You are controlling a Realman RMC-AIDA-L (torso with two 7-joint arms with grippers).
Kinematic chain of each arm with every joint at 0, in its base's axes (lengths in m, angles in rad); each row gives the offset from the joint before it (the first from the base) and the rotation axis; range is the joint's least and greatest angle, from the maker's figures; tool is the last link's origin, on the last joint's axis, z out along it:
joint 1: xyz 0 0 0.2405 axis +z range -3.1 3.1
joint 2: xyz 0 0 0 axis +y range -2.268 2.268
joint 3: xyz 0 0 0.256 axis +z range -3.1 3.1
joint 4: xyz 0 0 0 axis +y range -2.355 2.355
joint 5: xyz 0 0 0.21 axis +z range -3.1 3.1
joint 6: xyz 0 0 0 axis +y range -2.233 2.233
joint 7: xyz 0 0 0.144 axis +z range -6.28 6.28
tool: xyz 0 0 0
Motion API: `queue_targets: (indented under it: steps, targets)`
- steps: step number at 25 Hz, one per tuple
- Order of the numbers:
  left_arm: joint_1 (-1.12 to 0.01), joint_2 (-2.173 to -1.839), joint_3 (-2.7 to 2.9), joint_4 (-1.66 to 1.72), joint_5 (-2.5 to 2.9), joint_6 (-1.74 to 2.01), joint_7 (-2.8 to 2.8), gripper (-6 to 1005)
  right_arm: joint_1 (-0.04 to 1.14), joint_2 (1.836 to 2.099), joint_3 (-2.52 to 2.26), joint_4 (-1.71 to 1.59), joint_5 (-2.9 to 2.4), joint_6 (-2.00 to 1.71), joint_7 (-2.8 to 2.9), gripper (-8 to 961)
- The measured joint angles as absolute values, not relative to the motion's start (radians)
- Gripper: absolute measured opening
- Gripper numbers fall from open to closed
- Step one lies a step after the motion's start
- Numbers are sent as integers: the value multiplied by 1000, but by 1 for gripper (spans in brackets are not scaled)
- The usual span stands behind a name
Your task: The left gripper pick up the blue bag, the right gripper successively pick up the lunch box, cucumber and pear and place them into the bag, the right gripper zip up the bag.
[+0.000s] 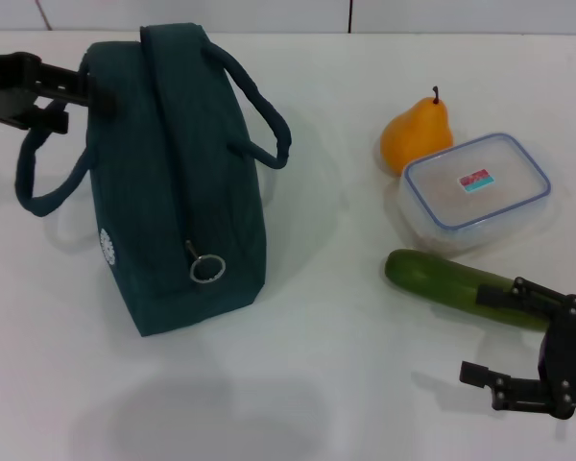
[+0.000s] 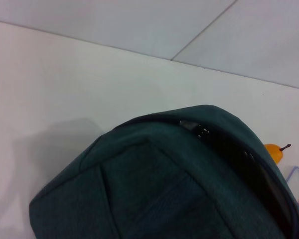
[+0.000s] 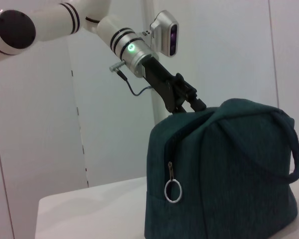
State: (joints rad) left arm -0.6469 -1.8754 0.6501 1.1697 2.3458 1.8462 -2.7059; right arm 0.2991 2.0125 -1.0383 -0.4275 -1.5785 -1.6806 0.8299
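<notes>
Lying crosswise, the cucumber (image 1: pixel 461 282) points toward the blue bag (image 1: pixel 173 173).

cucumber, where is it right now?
In the head view the cucumber lies on the table on the robot's right, just in front of the lunch box, with the right gripper at its outer end.

left arm: white, black bands, silver cuff, green light | end effectors: black, two-fingered
</notes>
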Motion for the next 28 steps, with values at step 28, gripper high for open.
queue_targets:
  steps: [28]
  targets:
    - [-736, -1882, 739, 1191, 2442, 1867, -2823, 834, 299, 2012, -1038, -426, -1573, -1675, 823, 827]
